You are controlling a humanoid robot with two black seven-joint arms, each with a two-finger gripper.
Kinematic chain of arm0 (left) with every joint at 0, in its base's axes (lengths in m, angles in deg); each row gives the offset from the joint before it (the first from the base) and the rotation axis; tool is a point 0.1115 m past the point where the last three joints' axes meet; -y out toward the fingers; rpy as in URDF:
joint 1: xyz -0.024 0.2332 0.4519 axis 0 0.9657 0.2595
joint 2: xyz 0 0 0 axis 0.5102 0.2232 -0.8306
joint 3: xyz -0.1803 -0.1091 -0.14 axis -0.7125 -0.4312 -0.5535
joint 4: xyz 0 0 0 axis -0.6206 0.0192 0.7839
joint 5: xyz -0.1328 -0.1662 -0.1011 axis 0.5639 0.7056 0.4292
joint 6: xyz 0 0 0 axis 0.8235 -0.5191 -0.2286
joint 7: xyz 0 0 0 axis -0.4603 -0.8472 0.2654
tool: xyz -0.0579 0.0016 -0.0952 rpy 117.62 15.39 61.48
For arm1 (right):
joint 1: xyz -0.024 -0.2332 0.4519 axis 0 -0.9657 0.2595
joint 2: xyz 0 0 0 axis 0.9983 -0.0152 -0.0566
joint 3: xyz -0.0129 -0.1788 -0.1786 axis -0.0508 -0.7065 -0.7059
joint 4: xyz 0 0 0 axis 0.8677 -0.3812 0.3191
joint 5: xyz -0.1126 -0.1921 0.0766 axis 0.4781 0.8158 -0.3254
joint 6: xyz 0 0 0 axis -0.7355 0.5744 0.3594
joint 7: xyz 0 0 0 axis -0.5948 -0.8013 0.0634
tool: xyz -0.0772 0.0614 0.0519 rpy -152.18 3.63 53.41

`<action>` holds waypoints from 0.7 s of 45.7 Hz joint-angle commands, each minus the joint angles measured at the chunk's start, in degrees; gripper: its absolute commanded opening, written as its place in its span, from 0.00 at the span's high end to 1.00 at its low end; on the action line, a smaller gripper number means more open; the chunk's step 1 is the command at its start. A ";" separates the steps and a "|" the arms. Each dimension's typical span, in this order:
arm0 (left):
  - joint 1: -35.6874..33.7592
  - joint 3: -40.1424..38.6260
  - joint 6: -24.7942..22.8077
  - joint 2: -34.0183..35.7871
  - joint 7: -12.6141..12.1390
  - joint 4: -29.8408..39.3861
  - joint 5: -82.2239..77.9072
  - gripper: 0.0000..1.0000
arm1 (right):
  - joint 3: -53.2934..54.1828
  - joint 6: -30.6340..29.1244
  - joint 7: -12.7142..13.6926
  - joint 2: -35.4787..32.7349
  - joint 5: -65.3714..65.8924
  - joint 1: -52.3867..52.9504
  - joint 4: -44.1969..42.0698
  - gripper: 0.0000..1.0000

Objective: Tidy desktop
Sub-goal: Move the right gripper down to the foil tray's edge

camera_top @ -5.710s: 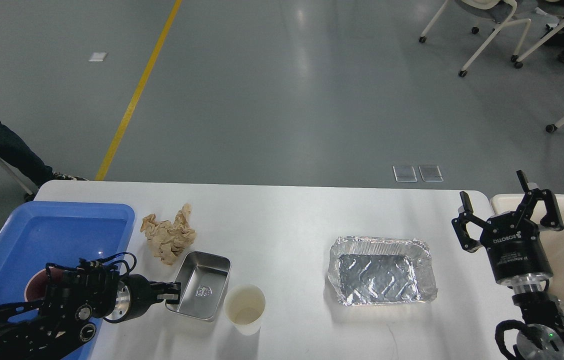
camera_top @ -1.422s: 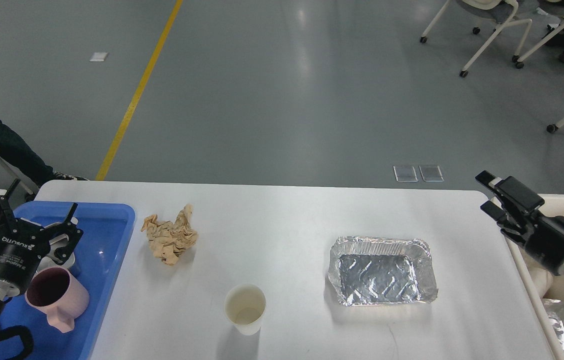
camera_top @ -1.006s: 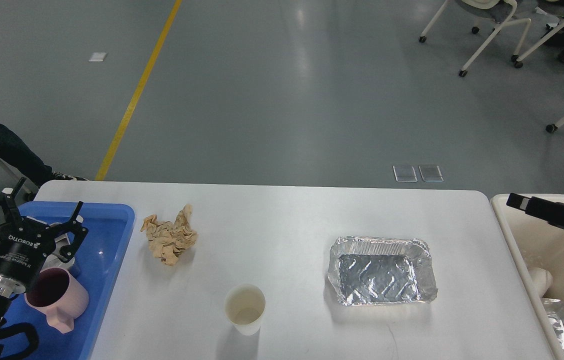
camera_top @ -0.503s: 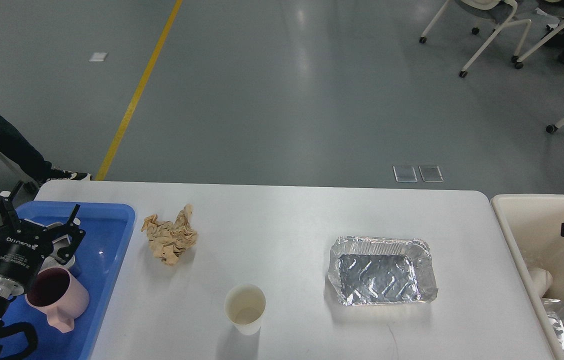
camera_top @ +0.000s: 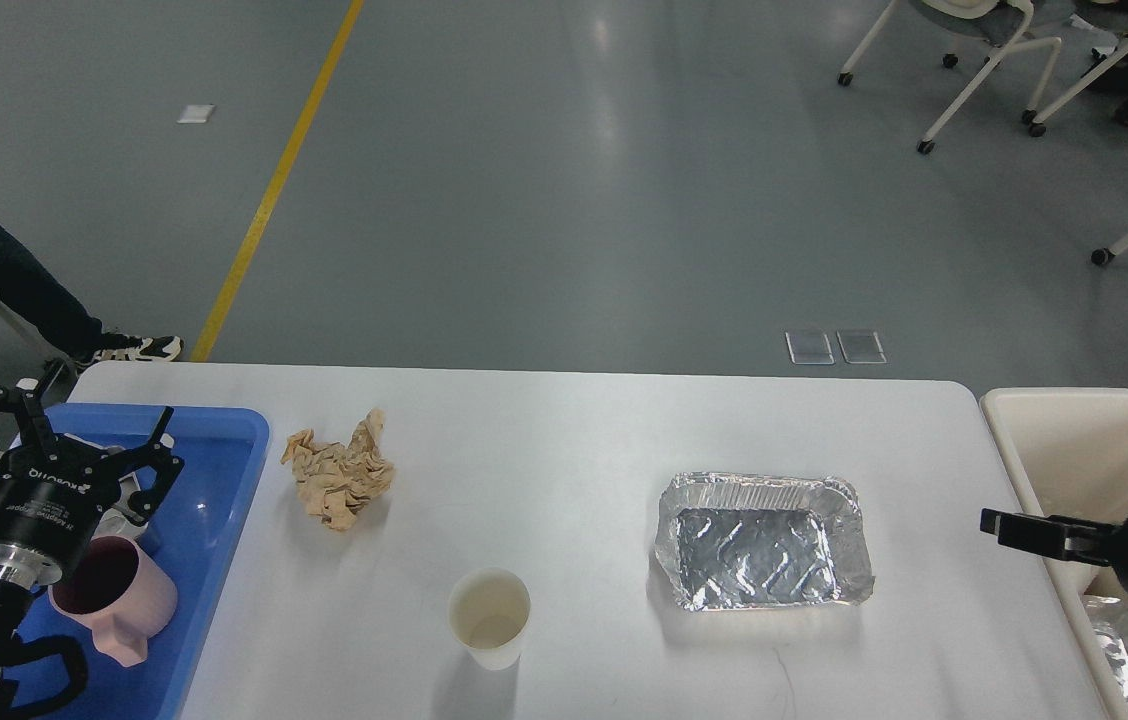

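Scene: a white tabletop (camera_top: 564, 420) fills the lower frame, with 3 loose items on it: a crumpled brown paper (camera_top: 339, 480) at the left, a paper cup (camera_top: 490, 617) standing upright near the front, and a foil tray (camera_top: 764, 540) at the right.
Left tool (camera_top: 74, 445): fingers spread wide, gripping nothing, raised over the blue tray (camera_top: 214, 470), where a pink mug (camera_top: 119, 595) sits just beside it.
Right tool (camera_top: 999, 523): seen edge-on and dark at the tabletop's right edge, pointing toward the foil tray; I cannot tell whether it is released or clenched.
Bin (camera_top: 1074, 440): a beige container stands off the right end, with some foil visible inside.
Step in hand: likely the right arm reaching for the foil tray.
Doing it well: thin foil probably crumples, so pinch the near rim lightly, lift level, and clear the bin wall before letting go.
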 commanded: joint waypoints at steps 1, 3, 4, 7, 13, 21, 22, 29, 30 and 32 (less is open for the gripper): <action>-0.61 1.71 0.92 0.32 0.14 0.01 -0.09 0.03 | -14.68 0.09 0.73 5.19 -0.61 12.52 -5.89 0.00; -1.05 1.98 1.18 0.41 0.14 0.01 0.00 0.03 | -18.55 0.18 0.82 7.13 -1.04 15.69 -7.65 0.00; -1.14 1.98 1.27 0.50 0.14 0.01 0.00 0.03 | -20.31 0.18 0.90 8.18 -1.57 17.18 -8.44 0.00; -1.14 1.98 1.36 0.50 0.14 0.01 0.00 0.03 | -22.43 0.18 0.90 10.64 -2.71 19.13 -9.94 0.00; -1.05 1.98 1.45 0.58 0.40 -0.08 -0.26 0.03 | -23.23 0.18 0.99 14.42 -3.24 19.92 -13.45 0.00; -1.23 2.07 1.45 0.58 0.40 -0.16 -0.26 0.03 | -25.51 0.18 0.99 19.79 -3.42 19.83 -18.56 0.01; -1.23 2.07 1.45 0.58 0.40 -0.25 -0.26 0.03 | -25.60 0.18 0.90 19.88 -3.42 19.83 -18.56 0.01; -1.40 2.07 1.45 0.58 0.40 -1.04 -0.35 0.03 | -26.12 0.18 0.99 20.41 -4.21 19.66 -18.65 0.01; -1.49 2.07 1.45 0.58 0.40 -1.13 -0.27 0.03 | -26.39 0.18 0.99 20.67 -4.21 19.74 -18.65 0.01; -1.67 2.07 1.45 0.58 0.40 -1.22 -0.26 0.03 | -27.00 0.18 0.99 20.93 -4.21 19.83 -18.82 0.02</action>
